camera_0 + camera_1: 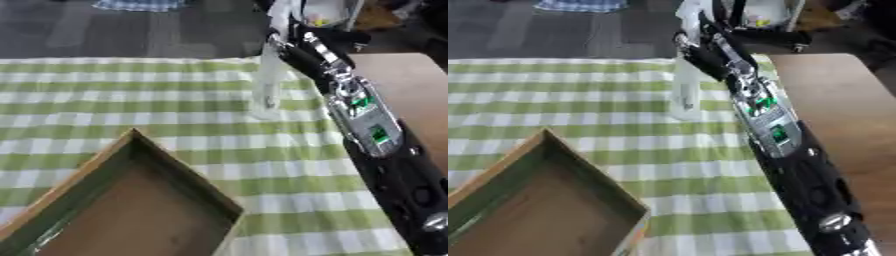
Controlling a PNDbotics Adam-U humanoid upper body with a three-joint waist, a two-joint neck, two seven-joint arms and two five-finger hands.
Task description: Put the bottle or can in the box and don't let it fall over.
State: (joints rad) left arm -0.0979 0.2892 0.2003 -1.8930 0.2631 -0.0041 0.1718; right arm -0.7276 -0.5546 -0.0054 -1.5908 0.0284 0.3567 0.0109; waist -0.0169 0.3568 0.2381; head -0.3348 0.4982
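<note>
A tall clear bottle (266, 87) stands upright on the green-and-white checked cloth (131, 100), right of the middle. My right arm comes up from the lower right corner. Its hand (287, 47) is at the bottle's upper part, with fingers curled round it. The bottle's pale top (280, 15) shows above the hand. An open cardboard box (131, 200) with a brown floor and greenish inner walls sits at the lower left, well apart from the bottle. My left hand does not show in either view.
A bare brown tabletop (407, 90) lies to the right of the cloth, behind my arm. Beyond the table's far edge are a white object (324, 12), a dark floor and a blue checked cloth (140, 4).
</note>
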